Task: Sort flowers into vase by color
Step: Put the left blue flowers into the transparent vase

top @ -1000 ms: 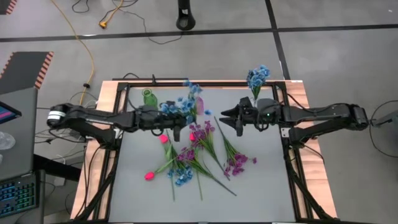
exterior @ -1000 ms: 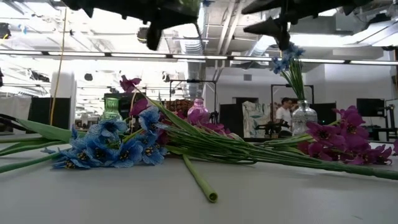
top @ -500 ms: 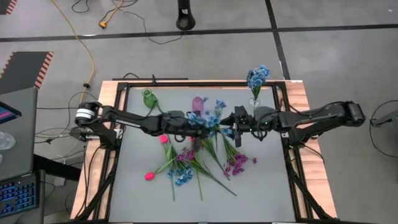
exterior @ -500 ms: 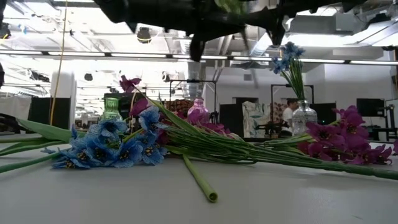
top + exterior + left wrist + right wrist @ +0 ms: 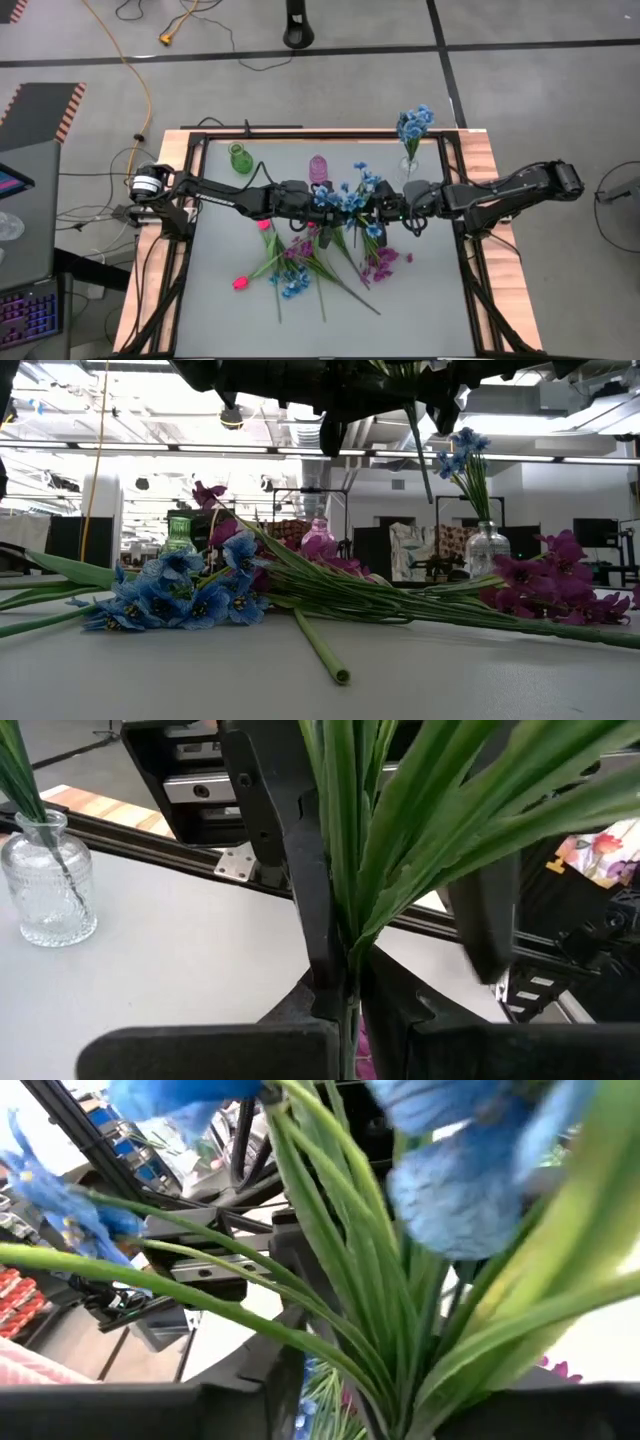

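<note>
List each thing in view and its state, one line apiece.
Blue sprig: held in the air between both arms.
Left gripper: fingers shut on the blue sprig's stem.
Right gripper: at the sprig, grip unclear.
Clear vase: upright, holds blue flowers.
Green vase: upright, no flowers.
Pink vase: upright, no flowers.
Flower pile: lying on table.

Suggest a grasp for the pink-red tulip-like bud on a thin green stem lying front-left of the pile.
Probably grip the thin stem just behind the pink-red bud, from straight above, jaws across it: it lies flat, with that end clear of the flower pile. The left gripper and right gripper meet mid-table at the blue sprig.
</note>
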